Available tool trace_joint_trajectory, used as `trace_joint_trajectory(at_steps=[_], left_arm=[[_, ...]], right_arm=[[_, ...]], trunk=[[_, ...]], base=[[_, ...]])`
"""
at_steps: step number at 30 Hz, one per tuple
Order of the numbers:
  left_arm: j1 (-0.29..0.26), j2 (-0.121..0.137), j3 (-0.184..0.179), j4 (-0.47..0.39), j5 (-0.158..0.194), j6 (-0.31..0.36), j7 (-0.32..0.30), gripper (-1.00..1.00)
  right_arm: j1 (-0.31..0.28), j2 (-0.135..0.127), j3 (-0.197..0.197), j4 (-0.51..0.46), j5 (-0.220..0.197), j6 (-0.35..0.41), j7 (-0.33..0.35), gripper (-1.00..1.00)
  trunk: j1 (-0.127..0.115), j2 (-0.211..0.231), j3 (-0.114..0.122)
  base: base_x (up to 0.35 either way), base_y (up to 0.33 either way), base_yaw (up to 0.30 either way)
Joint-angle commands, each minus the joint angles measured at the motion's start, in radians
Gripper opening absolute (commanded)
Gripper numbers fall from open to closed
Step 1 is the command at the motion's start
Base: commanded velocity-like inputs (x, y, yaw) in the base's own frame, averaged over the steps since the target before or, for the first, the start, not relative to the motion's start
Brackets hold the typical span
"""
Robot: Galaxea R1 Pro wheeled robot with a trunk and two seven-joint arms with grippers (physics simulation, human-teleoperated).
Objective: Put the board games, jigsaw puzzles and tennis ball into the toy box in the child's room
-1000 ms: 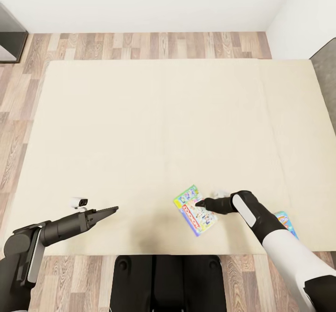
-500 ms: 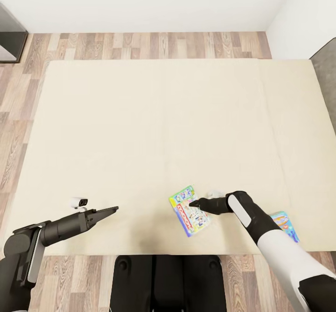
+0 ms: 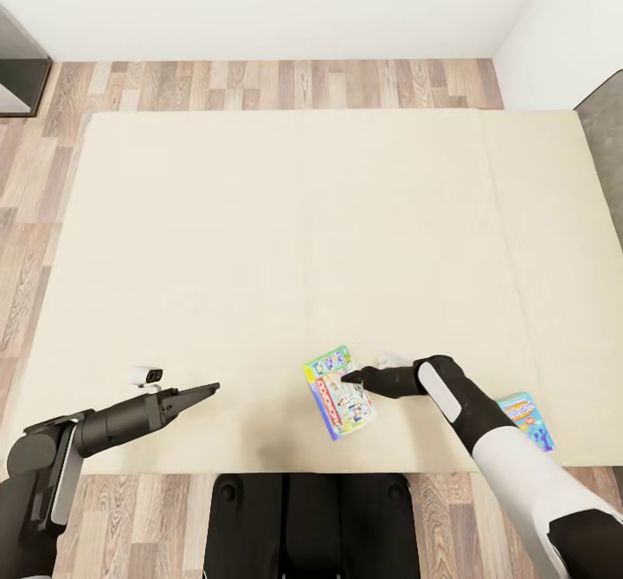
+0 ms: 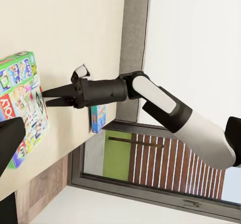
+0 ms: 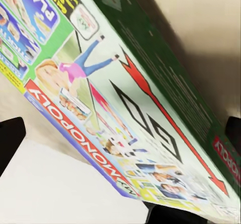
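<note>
Green-edged flat Monopoly box (image 3: 338, 391) has slid left along the beige bed's (image 3: 260, 241) near edge w/ right gripper (image 3: 350, 377), jaws wide open, nudging it; 0 grasp yet imo. Left gripper (image 3: 210, 388) idle.

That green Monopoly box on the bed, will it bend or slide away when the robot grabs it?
The Monopoly box looks flat and straight-edged, so it probably stays stiff rather than flopping. It lies flat on the bed, so it is unlikely to roll or tip. Its lid looks glossy, so it may slip if the right gripper pinches only one edge.
</note>
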Motion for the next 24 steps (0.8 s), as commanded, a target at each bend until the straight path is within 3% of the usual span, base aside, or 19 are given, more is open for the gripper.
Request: trace_joint_trajectory(at_steps=[1, 24], left_arm=[[0.000, 0.000, 0.000, 0.000, 0.000, 0.011, -0.004, 1.00], [-0.001, 0.000, 0.000, 0.000, 0.000, 0.011, -0.003, 1.00]], right_arm=[[-0.001, 0.001, 0.002, 0.000, 0.007, 0.001, 0.009, 1.00], [-0.001, 0.010, 0.001, 0.088, 0.012, -0.007, 0.010, 1.00]], trunk=[[0.001, -0.002, -0.001], [0.001, -0.002, -0.001]], base=[[0.000, 0.000, 0.000], [0.000, 0.000, 0.000]])
